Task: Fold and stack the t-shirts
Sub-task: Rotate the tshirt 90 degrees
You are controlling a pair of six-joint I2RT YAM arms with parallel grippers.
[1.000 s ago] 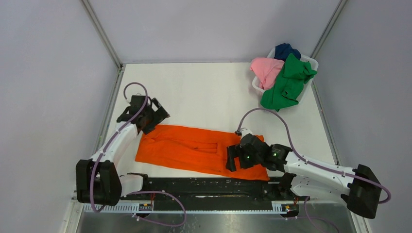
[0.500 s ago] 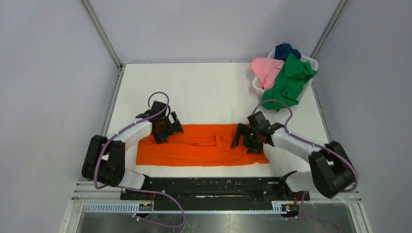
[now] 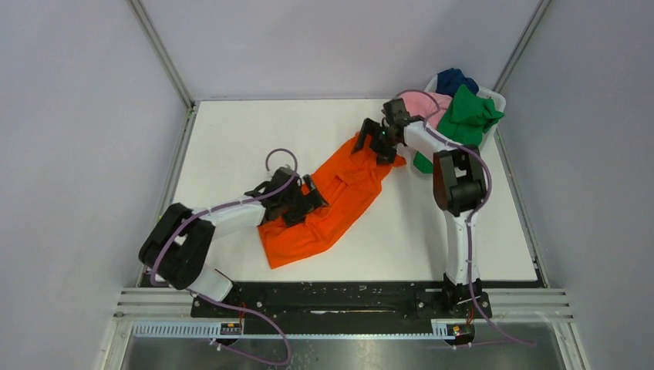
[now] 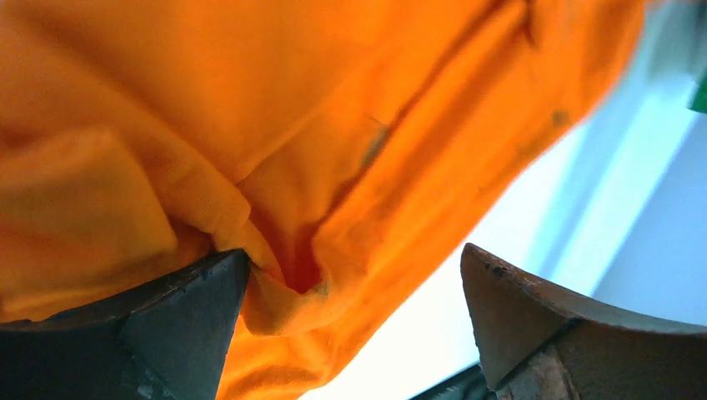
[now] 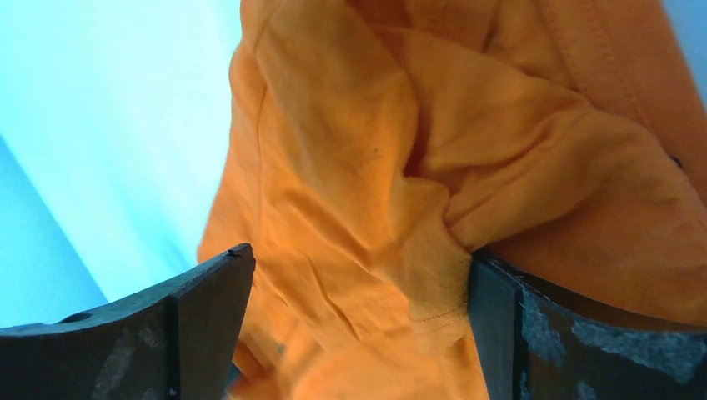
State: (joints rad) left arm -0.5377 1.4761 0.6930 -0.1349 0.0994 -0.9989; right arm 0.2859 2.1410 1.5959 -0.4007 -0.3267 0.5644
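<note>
The bright orange t-shirt [image 3: 339,193] lies bunched in a diagonal band on the white table, from front left to back right. My left gripper [image 3: 308,202] sits on its middle. In the left wrist view the gripper [image 4: 354,254] has its jaws wide apart, with orange cloth [image 4: 275,167] against the left finger and bare table by the right one. My right gripper [image 3: 375,143] is over the shirt's far end near the basket. In the right wrist view that gripper [image 5: 360,254] is also wide apart, with orange cloth [image 5: 350,192] lying between the fingers. The pink [image 3: 424,108], green [image 3: 463,123] and dark blue [image 3: 453,79] t-shirts are heaped in the basket.
The white plastic basket [image 3: 497,99] stands at the back right corner, the green shirt hanging over its front rim. Grey walls close the table on three sides. A black rail [image 3: 332,297] runs along the near edge.
The orange shirt lay flat along the near edge; now it is dragged into a bunched diagonal. My right gripper moved far back toward the basket, and my left gripper moved right onto the shirt's middle.
</note>
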